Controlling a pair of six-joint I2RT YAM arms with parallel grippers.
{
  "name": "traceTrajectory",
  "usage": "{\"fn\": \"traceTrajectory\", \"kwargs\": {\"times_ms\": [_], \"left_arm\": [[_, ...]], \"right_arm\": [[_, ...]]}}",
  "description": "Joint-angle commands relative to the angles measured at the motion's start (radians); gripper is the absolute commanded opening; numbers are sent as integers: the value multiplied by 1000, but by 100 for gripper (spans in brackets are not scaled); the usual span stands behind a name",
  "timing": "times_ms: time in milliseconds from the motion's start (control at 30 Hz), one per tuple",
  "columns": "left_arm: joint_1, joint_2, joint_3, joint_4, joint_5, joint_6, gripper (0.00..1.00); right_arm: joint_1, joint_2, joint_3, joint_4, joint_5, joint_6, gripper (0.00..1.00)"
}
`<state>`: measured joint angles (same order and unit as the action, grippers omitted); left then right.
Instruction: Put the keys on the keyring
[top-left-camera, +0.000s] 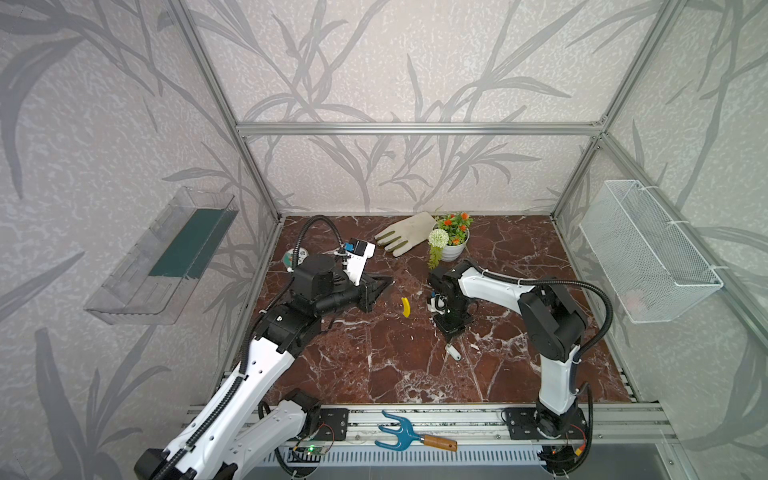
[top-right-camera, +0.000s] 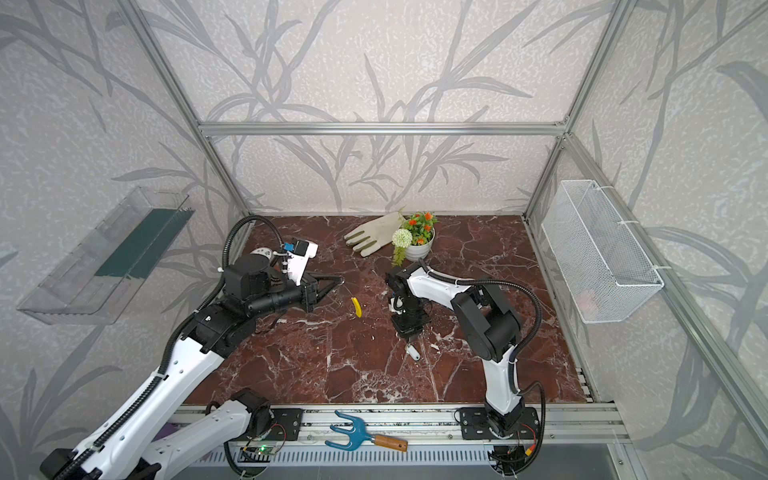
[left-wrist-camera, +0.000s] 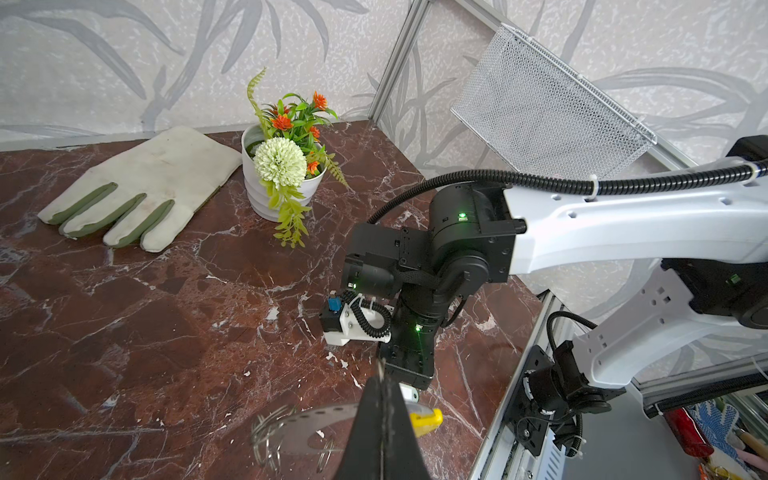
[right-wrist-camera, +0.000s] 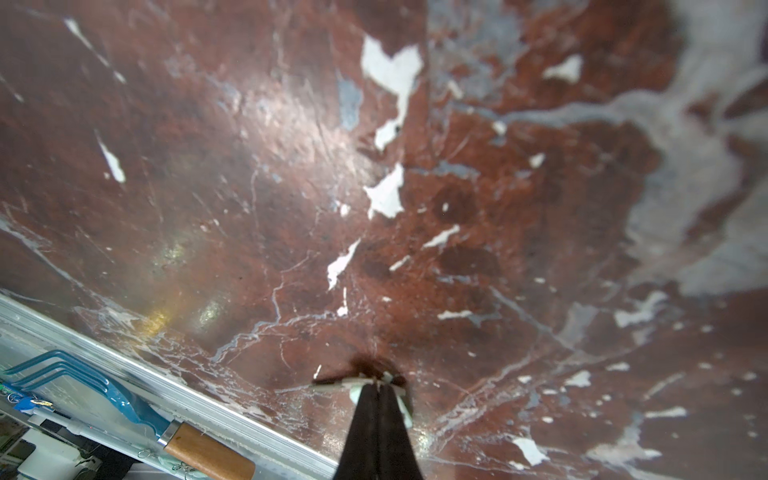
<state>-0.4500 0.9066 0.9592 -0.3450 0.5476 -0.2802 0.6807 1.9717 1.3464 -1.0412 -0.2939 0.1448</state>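
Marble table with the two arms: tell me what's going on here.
The left end effector is shut and appears to pinch the keyring, whose yellow sleeve shows just past its tip. The right end effector points down at the table, shut on the keys, with their white tag poking out beside it at the surface. Keys and keyring are apart, so nothing is threaded yet. The glove and flower pot sit at the back, untouched.

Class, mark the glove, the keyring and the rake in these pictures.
glove (top-left-camera: 409, 232): in a top view, its middle.
keyring (top-left-camera: 406, 307): in a top view, its yellow sleeve.
rake (top-left-camera: 402, 436): in a top view, its blue head.
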Motion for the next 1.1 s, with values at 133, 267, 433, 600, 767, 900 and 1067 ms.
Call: {"fn": "traceTrajectory", "kwargs": {"times_ms": [133,267,433,600,767,900,1067], "left_arm": [[-1,4,-7,9,0,10,0],[0,8,-7,12,3,7,0],[-1,11,-6,17,5,4,0],[-1,13,-7,21,9,1,0],[-2,10,-10,22,9,-2,0],[-1,14,-11,23,11,-4,0],[-2,15,-10,23,12,-6,0]], "right_arm": [[-20,-19,21,-5,-29,17,14],[-36,-74,-3,15,-48,44,24],[-55,-142,-57,61,-86,84,34],[-91,-175,-143,123,-141,145,35],[-126,-221,-260,232,-196,237,31],[-128,-231,-304,294,-222,291,31],[-127,-235,-336,341,-231,329,29]]}}
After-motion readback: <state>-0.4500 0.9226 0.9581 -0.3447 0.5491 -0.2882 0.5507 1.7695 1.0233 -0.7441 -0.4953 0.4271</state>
